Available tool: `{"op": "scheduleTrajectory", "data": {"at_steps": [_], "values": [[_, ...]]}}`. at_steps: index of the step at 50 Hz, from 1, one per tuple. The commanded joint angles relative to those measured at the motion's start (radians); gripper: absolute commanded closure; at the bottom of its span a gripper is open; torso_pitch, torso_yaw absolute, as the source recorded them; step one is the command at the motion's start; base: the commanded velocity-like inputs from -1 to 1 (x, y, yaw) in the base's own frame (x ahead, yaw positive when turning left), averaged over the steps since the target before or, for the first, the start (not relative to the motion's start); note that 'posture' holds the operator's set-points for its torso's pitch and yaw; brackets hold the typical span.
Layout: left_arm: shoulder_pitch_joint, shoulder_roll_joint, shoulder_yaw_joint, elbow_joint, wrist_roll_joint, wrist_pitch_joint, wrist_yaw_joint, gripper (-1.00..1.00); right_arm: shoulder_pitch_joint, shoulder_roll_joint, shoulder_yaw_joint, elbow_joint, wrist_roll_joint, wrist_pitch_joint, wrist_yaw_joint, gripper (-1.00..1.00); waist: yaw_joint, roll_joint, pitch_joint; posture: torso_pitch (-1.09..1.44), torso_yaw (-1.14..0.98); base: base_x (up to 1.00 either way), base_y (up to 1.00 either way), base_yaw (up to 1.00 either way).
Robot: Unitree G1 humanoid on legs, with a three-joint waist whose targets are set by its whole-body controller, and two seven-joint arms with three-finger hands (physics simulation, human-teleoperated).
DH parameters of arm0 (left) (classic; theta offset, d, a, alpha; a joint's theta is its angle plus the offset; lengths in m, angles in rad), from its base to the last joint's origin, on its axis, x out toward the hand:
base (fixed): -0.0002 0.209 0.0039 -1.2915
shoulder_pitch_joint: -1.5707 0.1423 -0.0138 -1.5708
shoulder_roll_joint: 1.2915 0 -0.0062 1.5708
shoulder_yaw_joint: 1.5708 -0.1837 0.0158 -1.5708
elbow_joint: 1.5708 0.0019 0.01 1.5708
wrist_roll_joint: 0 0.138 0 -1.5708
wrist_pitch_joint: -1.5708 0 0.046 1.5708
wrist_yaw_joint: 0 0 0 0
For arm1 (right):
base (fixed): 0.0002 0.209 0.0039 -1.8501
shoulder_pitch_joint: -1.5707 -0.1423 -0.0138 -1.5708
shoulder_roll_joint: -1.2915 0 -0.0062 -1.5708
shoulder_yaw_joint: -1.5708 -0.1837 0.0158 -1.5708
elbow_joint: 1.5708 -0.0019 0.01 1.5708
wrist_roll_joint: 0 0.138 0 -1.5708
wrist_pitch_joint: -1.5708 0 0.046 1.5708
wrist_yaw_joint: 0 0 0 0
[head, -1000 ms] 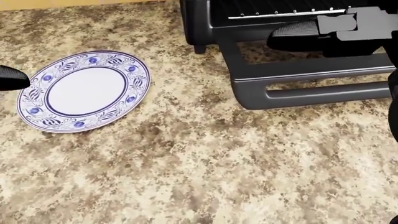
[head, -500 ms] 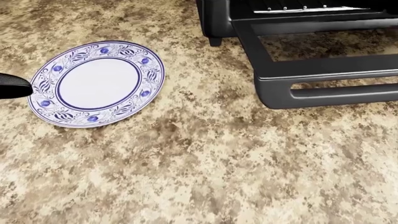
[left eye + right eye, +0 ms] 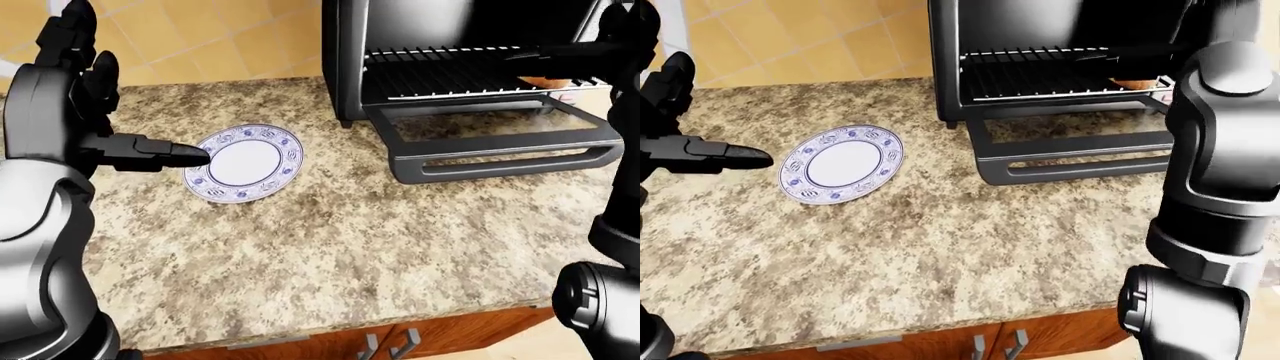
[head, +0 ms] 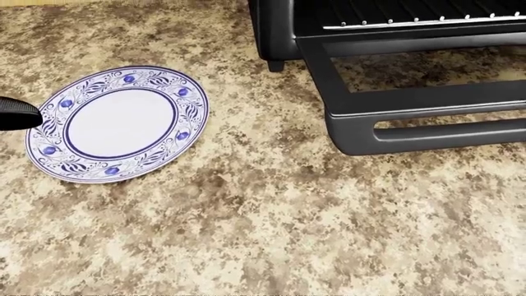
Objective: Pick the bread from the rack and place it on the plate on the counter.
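Note:
The blue-and-white plate (image 3: 247, 163) lies empty on the granite counter (image 3: 330, 247), left of the black toaster oven (image 3: 400, 30). The oven door (image 3: 500, 154) hangs open over the counter. The bread (image 3: 1135, 82), a small orange-brown piece, lies on the wire rack (image 3: 450, 75) at its right end, mostly hidden by my right arm. My right hand (image 3: 535, 54) reaches into the oven just above the bread, one finger stretched flat and not closed on it. My left hand (image 3: 130, 105) is open and empty left of the plate, its thumb (image 4: 16, 114) pointing at the rim.
A yellow tiled wall (image 3: 230, 37) stands behind the counter. The counter's near edge runs along the bottom of the eye views, with wooden cabinet doors and handles (image 3: 390, 346) below. My right arm (image 3: 1230, 150) rises at the right, beside the open door.
The head view has shifted, so the camera moved. My right hand, in the head view over the rack one second ago, is no longer in it. The plate and left thumb keep their relation.

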Motion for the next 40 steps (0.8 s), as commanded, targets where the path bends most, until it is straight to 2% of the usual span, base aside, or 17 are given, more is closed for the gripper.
{"op": "scheduleTrajectory", "data": {"at_steps": [1, 14, 19, 31, 40], "values": [[-0.023, 0.014, 0.013, -0.020, 0.005, -0.031, 0.007, -1.00, -0.039, -0.013, -0.008, 0.015, -0.049, -0.064, 0.004, -1.00, -0.001, 0.000, -0.026, 0.00, 0.00, 0.00, 0.00, 0.00], [-0.025, 0.017, 0.014, -0.012, 0.008, -0.033, 0.004, -1.00, -0.094, 0.013, 0.000, 0.272, -0.155, -0.228, -0.028, -1.00, -0.002, 0.005, -0.029, 0.00, 0.00, 0.00, 0.00, 0.00], [-0.031, 0.012, 0.001, 0.005, 0.015, -0.047, 0.008, -1.00, -0.131, 0.016, -0.001, 0.344, -0.151, -0.251, -0.061, -1.00, -0.001, 0.005, -0.029, 0.00, 0.00, 0.00, 0.00, 0.00], [-0.020, 0.012, 0.009, -0.006, 0.015, -0.040, -0.002, -1.00, -0.195, 0.040, 0.026, 0.517, -0.137, -0.355, -0.106, -1.00, -0.002, 0.006, -0.031, 0.00, 0.00, 0.00, 0.00, 0.00], [-0.012, 0.007, 0.007, -0.001, 0.022, -0.051, -0.002, -1.00, -0.224, 0.043, 0.030, 0.578, -0.121, -0.382, -0.102, -1.00, -0.001, 0.007, -0.032, 0.00, 0.00, 0.00, 0.00, 0.00]]}}
